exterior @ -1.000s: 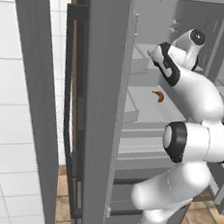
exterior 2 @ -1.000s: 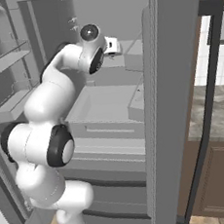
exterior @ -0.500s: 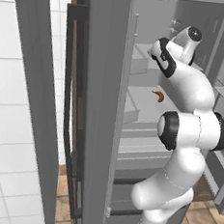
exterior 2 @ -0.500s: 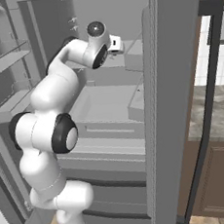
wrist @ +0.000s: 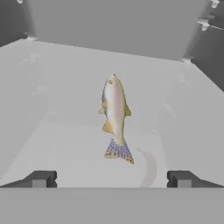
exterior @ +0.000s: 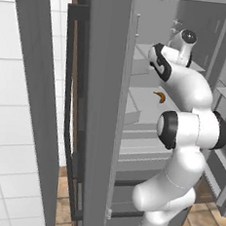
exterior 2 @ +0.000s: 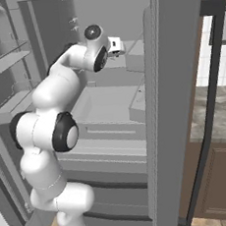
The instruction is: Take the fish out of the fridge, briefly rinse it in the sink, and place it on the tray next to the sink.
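A simulated kitchen is shown, with white tiled wall at the left of the left base view and a wooden cabinet with a stone top at the right of the right base view. The fridge [exterior 2: 154,105] stands open, its pale grey shelves exposed, and the white arm is reached into the upper compartment. The fish [wrist: 115,118] is seen at the centre of the hand view, lying on a pale shelf [wrist: 65,144] with its tail toward the bottom of the frame and its head toward the top. The end effector [wrist: 111,178] is spread wide, its two dark tips at the lower left and lower right of that frame, apart from the fish and holding nothing. A small orange-brown item [exterior: 159,96] lies on a lower shelf at the centre right of the left base view. The step in hand is judged to be the approach for the first grasp; nothing has been lifted yet. The next move would call for the end effector to be advanced until the fish's body lies between the tips, then closed across its narrow width.
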Motion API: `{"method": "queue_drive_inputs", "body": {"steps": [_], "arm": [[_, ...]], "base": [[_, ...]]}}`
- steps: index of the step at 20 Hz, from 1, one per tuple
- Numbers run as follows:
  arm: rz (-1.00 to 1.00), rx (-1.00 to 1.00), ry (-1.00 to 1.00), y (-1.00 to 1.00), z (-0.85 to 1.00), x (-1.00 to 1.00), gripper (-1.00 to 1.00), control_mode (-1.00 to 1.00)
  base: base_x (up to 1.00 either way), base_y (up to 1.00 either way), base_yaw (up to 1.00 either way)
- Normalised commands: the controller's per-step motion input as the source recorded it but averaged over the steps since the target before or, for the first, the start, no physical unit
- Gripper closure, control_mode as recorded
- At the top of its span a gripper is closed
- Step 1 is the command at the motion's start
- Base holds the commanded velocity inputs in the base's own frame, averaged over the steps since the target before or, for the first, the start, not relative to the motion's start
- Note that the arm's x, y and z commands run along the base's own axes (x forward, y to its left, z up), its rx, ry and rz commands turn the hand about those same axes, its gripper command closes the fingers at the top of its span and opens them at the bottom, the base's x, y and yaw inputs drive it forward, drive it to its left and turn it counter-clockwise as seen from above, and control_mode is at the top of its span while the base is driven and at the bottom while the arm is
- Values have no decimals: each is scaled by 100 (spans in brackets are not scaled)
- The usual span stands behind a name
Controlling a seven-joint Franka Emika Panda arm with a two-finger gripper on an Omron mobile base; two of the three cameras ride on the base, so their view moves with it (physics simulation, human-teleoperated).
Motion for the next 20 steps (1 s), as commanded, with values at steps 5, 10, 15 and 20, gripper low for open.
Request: {"method": "queue_drive_inputs", "body": {"steps": [5, 10, 15, 20], "arm": [[-1, 0, 4, -4, 0, 39, -100, -100], [-2, 2, 5, -22, 0, 35, -100, -100], [-1, 1, 1, -25, -3, 36, -100, -100], [0, 1, 0, -4, -30, 24, -100, -100]], "base": [[0, 0, 0], [0, 0, 0], [0, 0, 0], [0, 0, 0]]}}
